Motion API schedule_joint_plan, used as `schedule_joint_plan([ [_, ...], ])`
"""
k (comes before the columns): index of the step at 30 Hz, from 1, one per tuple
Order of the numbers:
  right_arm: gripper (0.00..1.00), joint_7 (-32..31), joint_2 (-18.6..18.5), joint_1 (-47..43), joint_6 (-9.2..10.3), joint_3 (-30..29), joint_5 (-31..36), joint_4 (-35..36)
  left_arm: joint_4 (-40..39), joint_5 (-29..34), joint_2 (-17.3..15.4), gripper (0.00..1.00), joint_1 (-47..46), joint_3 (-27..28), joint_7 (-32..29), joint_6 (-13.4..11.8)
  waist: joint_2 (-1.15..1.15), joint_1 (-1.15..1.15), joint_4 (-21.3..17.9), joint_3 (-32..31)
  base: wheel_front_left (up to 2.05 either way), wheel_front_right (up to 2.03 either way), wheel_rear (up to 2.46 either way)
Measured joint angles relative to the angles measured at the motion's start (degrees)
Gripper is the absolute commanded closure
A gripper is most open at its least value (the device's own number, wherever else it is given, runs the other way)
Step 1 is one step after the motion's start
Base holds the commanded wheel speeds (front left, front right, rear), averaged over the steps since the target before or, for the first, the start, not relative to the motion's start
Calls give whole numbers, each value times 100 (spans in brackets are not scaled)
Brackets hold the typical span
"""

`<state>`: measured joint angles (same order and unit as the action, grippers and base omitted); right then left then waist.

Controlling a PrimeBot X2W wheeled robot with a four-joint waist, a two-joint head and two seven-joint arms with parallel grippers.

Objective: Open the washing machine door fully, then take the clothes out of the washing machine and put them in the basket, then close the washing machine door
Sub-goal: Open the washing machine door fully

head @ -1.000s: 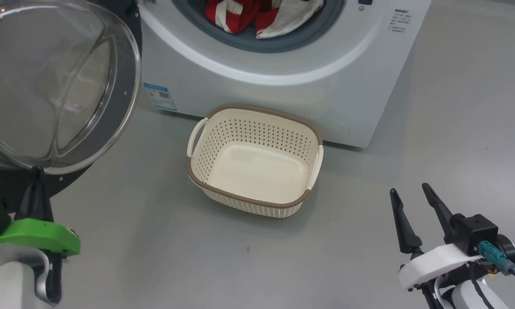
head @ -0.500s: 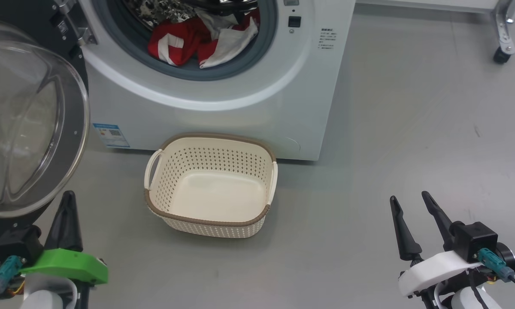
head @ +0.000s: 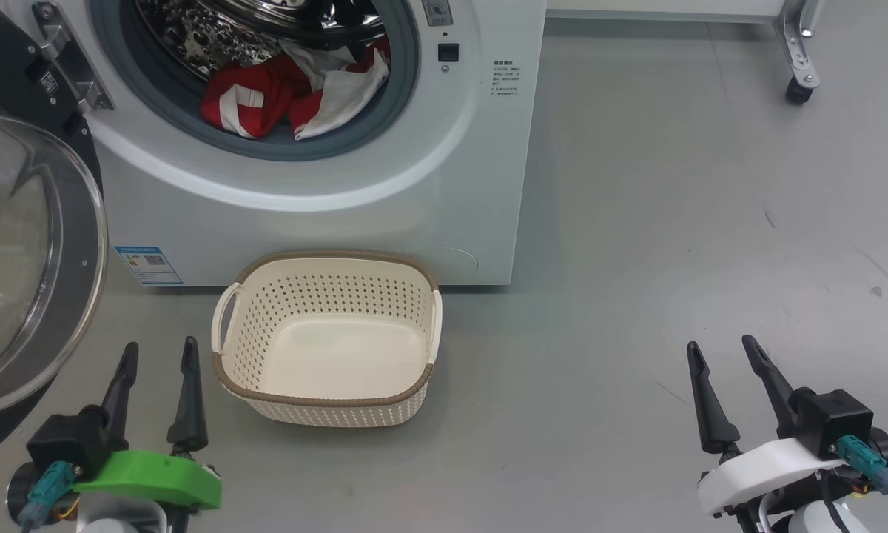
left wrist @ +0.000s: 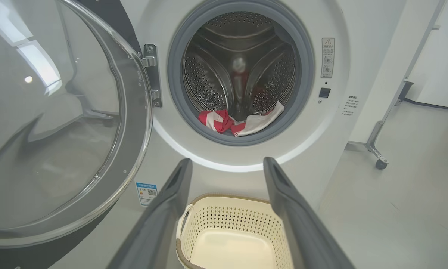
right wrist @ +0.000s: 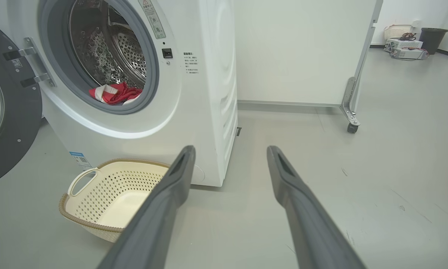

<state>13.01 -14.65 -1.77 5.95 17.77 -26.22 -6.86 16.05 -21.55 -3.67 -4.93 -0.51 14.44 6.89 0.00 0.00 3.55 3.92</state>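
Note:
The white washing machine (head: pixel 325 215) stands ahead with its round black door (head: pixel 15 259) swung wide open to the left. Red and white clothes (head: pixel 281 96) lie at the front of the steel drum; the left wrist view shows the clothes (left wrist: pixel 239 121) too. An empty cream basket (head: pixel 325 403) sits on the floor right below the drum mouth. My left gripper (head: pixel 159 354) is open at the lower left, beside the basket and apart from the door. Low on the right, my right gripper (head: pixel 721 346) is open over bare floor, holding nothing.
A white panel on a wheeled metal frame (right wrist: pixel 352 127) stands behind and to the right of the washer. At the far back right are a small basket (right wrist: pixel 395 31) and a dark bin (right wrist: pixel 433 39). Grey floor spreads to the right.
The head camera has shifted, so the washer and basket sit further left and more of the drum shows. My left gripper has come off the door's lower rim and opened. The right gripper stays open.

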Motion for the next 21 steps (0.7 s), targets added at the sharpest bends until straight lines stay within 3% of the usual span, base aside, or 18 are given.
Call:
schedule_joint_plan([
  [21, 0, 51, 16, -64, 0, -8, 0, 0, -360, -11, 37, 0, 318, -264, 0, 3, 0, 0, -113, 5, 0, 0, 0],
])
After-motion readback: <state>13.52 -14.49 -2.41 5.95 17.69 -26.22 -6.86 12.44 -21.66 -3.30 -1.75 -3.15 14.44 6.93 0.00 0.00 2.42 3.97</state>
